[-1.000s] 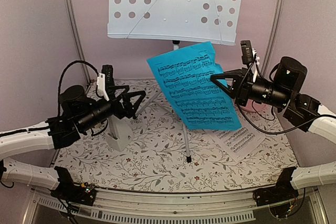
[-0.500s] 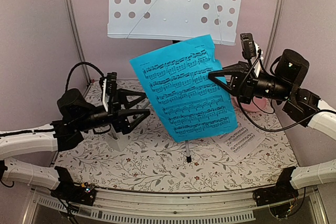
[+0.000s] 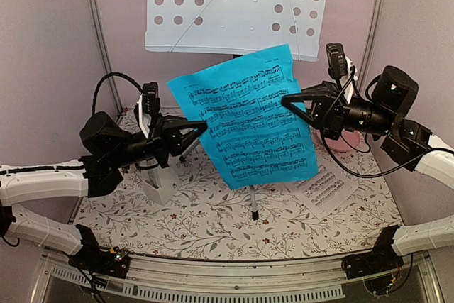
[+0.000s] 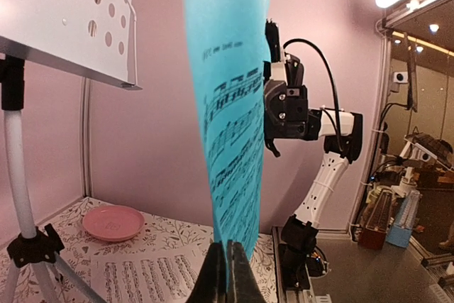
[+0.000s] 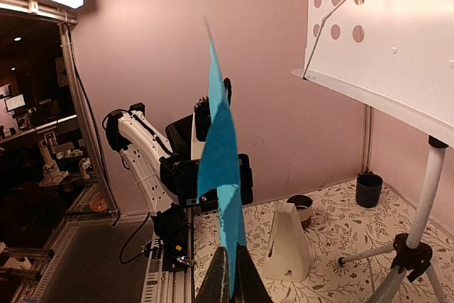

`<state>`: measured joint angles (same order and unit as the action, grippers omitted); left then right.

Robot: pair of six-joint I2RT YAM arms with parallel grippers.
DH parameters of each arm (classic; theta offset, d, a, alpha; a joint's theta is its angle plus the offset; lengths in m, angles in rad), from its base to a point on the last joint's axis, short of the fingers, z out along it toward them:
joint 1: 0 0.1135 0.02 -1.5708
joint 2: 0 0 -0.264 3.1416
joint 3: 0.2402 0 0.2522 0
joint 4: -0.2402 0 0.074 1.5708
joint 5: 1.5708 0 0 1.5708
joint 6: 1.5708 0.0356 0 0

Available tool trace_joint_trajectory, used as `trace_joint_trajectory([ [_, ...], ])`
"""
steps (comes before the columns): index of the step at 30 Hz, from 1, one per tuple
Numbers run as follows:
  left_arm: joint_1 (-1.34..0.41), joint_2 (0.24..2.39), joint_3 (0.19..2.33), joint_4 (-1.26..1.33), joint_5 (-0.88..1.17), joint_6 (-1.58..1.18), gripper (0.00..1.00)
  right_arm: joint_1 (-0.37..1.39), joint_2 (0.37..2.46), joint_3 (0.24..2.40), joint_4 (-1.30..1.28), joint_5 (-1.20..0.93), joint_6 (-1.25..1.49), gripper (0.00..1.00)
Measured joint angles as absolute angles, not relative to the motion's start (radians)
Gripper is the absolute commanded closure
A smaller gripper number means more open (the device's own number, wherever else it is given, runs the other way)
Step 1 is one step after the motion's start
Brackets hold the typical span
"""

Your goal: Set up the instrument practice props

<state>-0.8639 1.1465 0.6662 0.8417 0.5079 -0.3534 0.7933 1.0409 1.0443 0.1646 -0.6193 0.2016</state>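
Holding: blue music sheet (image 3: pixel 245 122), centre of the top view, pinched at both side edges, raised off the table (image 3: pixel 213 225)
Left gripper (image 3: pixel 203 127): jaws clamped on the sheet's left edge, mid-frame left
Right gripper (image 3: pixel 286 102): jaws clamped on the right edge, a little higher in frame
Sheet axis: long side near upright, leaning left
Music stand (image 3: pixel 234 8): upper centre, directly above the sheet, not touching; both arms about equally near
Materials: thin limp printed paper; stiff perforated stand panel with two wire retainers
White music sheet (image 3: pixel 328 189): flat, lower right
Metronome (image 3: pixel 159 186): white pyramid, lower left
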Motion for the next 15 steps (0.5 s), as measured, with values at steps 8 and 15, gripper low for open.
trace_joint_trajectory([
  [8, -0.867, 1.156, 0.783, 0.733, 0.483, -0.339, 1.0, 0.791, 1.039, 1.061, 0.04, -0.5, 0.137, 0.77],
  [15, -0.867, 1.198, 0.94, 0.512, 0.49, -0.286, 1.0, 0.791, 1.04, 1.131, -0.109, -0.427, 0.058, 0.79],
])
